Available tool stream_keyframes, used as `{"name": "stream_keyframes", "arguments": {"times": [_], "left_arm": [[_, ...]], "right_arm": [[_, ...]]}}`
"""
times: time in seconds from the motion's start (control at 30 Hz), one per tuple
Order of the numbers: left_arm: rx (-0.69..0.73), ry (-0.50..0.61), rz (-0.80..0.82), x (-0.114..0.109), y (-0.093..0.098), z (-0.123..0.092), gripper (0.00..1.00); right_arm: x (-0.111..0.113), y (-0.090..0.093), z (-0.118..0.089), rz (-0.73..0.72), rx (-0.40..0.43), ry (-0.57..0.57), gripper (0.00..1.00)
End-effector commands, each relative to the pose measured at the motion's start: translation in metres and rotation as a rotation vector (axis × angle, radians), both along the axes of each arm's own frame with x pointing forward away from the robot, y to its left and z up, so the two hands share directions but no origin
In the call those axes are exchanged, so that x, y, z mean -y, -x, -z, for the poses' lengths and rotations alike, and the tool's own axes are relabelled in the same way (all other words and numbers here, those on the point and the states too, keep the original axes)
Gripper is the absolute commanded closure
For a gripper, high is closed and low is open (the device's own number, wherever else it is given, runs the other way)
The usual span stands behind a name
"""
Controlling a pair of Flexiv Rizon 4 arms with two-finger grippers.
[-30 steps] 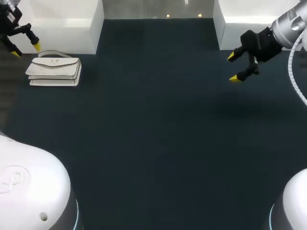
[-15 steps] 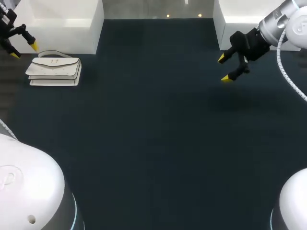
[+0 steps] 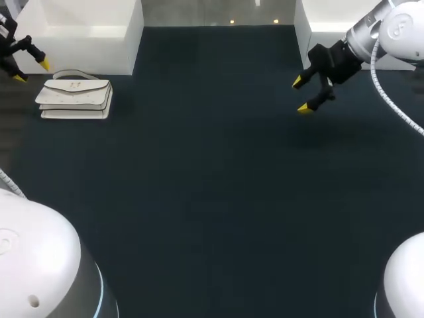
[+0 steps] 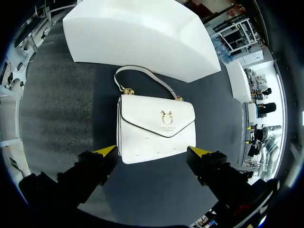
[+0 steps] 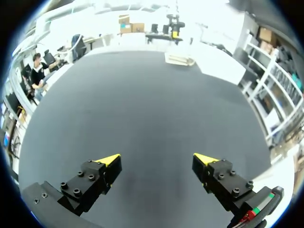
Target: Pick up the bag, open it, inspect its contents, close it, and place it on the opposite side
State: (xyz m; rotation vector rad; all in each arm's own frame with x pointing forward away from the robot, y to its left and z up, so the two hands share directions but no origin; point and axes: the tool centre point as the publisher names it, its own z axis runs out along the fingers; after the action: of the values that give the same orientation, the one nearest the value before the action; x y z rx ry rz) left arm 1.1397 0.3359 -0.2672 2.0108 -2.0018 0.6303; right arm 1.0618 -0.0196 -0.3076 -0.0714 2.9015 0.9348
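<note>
- The bag (image 3: pixel 74 98) lies flat on the dark table (image 3: pixel 212 199), just in front of the white block (image 3: pixel 86 26) and near that block's left end.
- It is a white rectangular handbag with its flap shut. The flap comes to a shallow point, edged by a thin dark line, with a small gold clasp ornament at its middle.
- In the left wrist view the bag (image 4: pixel 156 128) shows a few small dots on the front panel below the flap. Its white strap, joined by gold fittings, loops over the table towards the white block (image 4: pixel 137 33).
- The left gripper (image 3: pixel 31 71) hangs above the table in front of the block's left end, over the bag.
- Its fingers are spread wide and hold nothing — from its own camera, the left gripper (image 4: pixel 152 151) has a yellow tip beyond each corner of the bag's edge farthest from the block.
- The right gripper (image 3: pixel 299 95) is well apart from the white block, off to that block's right, above bare table.
- Its own view shows the right gripper (image 5: pixel 157 158) with fingers wide apart — nothing between them.
</note>
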Motion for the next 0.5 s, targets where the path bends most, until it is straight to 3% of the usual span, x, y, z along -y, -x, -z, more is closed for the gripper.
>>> {"name": "stream_keyframes", "arguments": {"times": [0.03,0.5], "left_arm": [[-0.072,0.084,0.043,-0.007,-0.014,0.004,0.0],[-0.065,0.18,-0.003,-0.018,-0.029,0.028,0.0]], "right_arm": [[-0.003,-0.008,0.004,-0.007,-0.009,-0.011,0.0],[-0.004,-0.01,0.005,-0.006,-0.014,-0.015,0.0]]}}
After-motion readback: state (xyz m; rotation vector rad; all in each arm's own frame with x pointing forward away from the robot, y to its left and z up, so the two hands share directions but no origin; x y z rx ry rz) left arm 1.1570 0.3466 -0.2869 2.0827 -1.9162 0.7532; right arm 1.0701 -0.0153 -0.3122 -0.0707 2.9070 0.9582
